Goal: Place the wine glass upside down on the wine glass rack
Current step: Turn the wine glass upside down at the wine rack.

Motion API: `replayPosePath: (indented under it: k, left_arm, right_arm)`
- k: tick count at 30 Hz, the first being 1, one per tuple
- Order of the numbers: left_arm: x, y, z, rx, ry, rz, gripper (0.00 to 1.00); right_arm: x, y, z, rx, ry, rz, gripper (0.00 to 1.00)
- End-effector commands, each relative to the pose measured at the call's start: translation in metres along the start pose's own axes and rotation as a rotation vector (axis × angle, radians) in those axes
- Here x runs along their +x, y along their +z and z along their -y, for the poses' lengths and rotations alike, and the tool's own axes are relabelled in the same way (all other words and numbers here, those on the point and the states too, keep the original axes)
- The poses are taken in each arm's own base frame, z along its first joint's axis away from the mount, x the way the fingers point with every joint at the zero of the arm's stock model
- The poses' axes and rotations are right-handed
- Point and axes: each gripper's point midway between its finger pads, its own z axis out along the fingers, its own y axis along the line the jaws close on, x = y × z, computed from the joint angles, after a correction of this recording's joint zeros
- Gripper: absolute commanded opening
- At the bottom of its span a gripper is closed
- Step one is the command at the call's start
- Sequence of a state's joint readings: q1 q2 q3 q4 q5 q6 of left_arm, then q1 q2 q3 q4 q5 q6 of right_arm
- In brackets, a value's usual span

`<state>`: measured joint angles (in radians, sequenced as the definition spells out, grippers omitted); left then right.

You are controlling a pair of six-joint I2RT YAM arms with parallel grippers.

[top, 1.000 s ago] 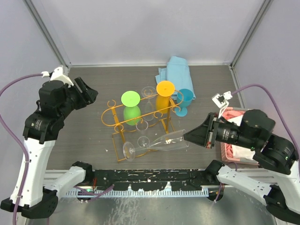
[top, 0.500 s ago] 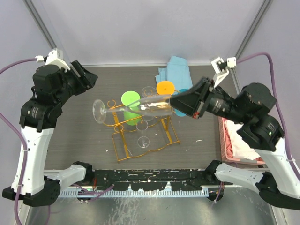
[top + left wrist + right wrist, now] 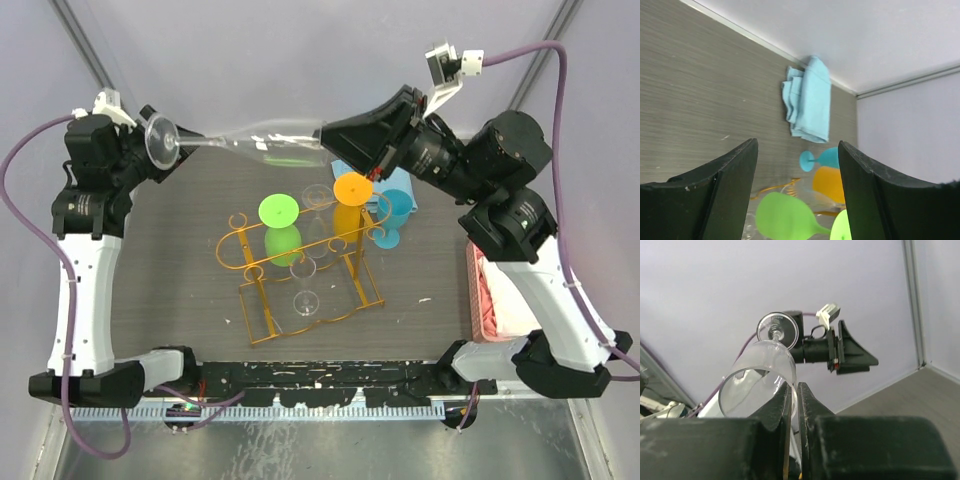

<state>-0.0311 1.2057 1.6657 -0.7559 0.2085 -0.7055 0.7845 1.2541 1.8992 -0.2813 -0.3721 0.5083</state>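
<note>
We see the wine glass (image 3: 270,148) held in the air over the far edge of the tabletop (image 3: 190,250), apart from the wine glass rack (image 3: 238,222), which stands nearer the middle. The glass lies on its side. Its long axis runs almost level from right to left across the top view, with the rim toward the right arm and the round foot toward the left arm. It is clear and colourless, with a tall, narrow bowl, a thin stem and a flat disc foot. The right gripper (image 3: 332,137) has its jaws pinching the bowl's wall at the rim, and in the right wrist view one finger (image 3: 777,407) sits on each side of the glass edge. From there the glass points away from the camera, its foot close to the left gripper (image 3: 797,145); we cannot tell whether the two touch. The left jaws are spread wide, and the tabletop and a folded blue cloth (image 3: 810,100) show between them. The rack is orange-gold wire with curled loops along its oval rail. A green glass (image 3: 279,225) and an orange glass (image 3: 352,200) hang upside down on it, and clear glasses (image 3: 305,290) hang among them. A blue glass (image 3: 393,213) stands just beside the rack's right end.
</note>
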Motion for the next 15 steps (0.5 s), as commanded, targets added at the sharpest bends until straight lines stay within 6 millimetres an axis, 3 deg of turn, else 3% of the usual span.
replayPosePath:
  k: [1, 8, 11, 15]
  left_arm:
    - [-0.016, 0.010, 0.025, 0.200, -0.147, 0.003, 0.66]
    - [-0.029, 0.021, 0.043, 0.460, -0.410, -0.008, 0.65]
    - [-0.038, 0.020, 0.054, 0.564, -0.492, -0.009, 0.65]
    - [-0.057, 0.009, 0.075, 0.720, -0.585, 0.001, 0.65]
  right_arm:
    - [-0.059, 0.005, -0.011, -0.058, -0.118, 0.191, 0.00]
    - [-0.093, 0.001, 0.058, -0.126, 0.032, 0.283, 0.00]
    - [-0.093, 0.003, 0.095, -0.172, 0.128, 0.278, 0.01]
    - [-0.089, 0.007, 0.115, -0.255, 0.207, 0.253, 0.00]
